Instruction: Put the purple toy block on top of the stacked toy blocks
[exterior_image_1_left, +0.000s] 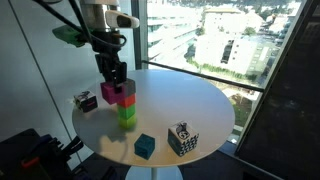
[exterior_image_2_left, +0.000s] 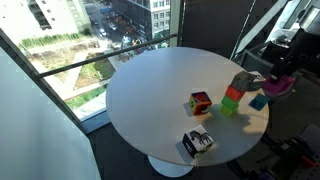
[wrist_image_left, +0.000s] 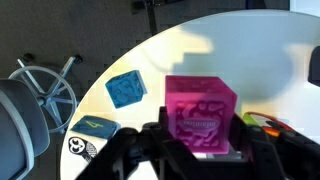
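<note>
Arm pose: reaches down from the upper left in an exterior view, gripper (exterior_image_1_left: 115, 74) vertical.
Claw: narrowed onto the purple toy block (wrist_image_left: 200, 115), gripping its sides.
Block location: raised, just beside the stacked toy blocks (exterior_image_2_left: 235, 94).

Lit by hard daylight through the windows (exterior_image_1_left: 235, 45), blown out to near white over the buildings in an exterior view, with the room side left dark. Bright to the point of glare on the white table (wrist_image_left: 255, 40) in the wrist view, with a soft grey shadow across its far part and deeper shade around the block (wrist_image_left: 200, 115), close to the lens and slightly soft, above dark, blurred fingers (wrist_image_left: 140, 150). Small and grainy throughout, with fine detail lost and some bending toward the wrist view's edges.
</note>
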